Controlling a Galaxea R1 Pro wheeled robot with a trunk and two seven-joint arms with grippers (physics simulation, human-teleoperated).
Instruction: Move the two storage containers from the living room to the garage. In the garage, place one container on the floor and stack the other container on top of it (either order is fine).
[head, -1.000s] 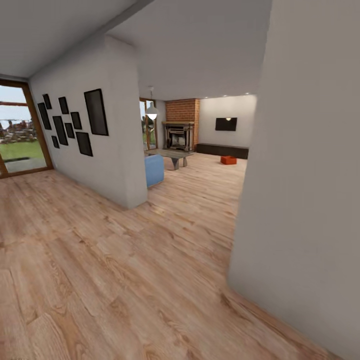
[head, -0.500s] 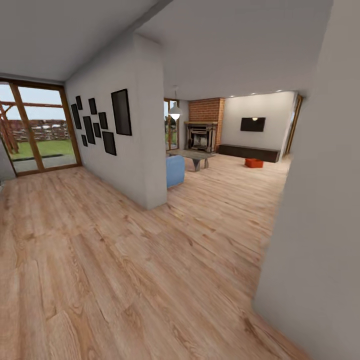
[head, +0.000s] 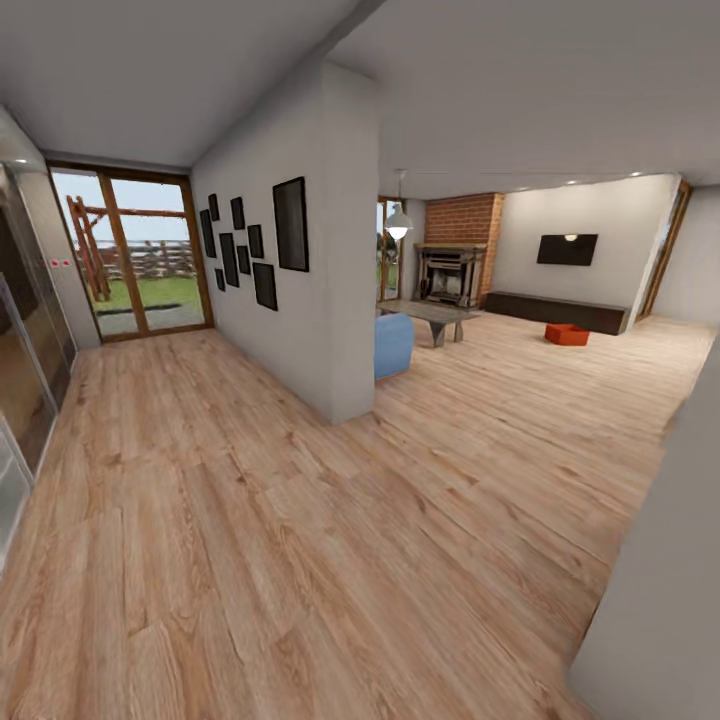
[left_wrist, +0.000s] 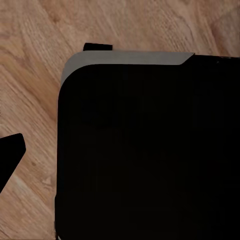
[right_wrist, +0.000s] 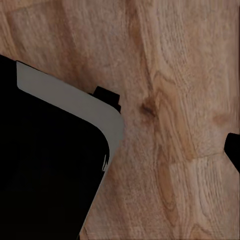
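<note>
You face a partition wall (head: 320, 250) hung with black frames (head: 290, 224). Left of it stand glass doors (head: 140, 255); right of it come a blue sofa (head: 393, 345), a brick fireplace (head: 450, 272), then one orange bin (head: 566, 334) on the plank floor (head: 300, 520) before a dark bench (head: 560, 312). Neither gripper's spread can be judged.

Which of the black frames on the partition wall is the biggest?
The tall black frame nearest the wall's front corner, closest to the blue sofa. It stands alone and is clearly taller than the cluster of smaller frames toward the glass doors.
</note>
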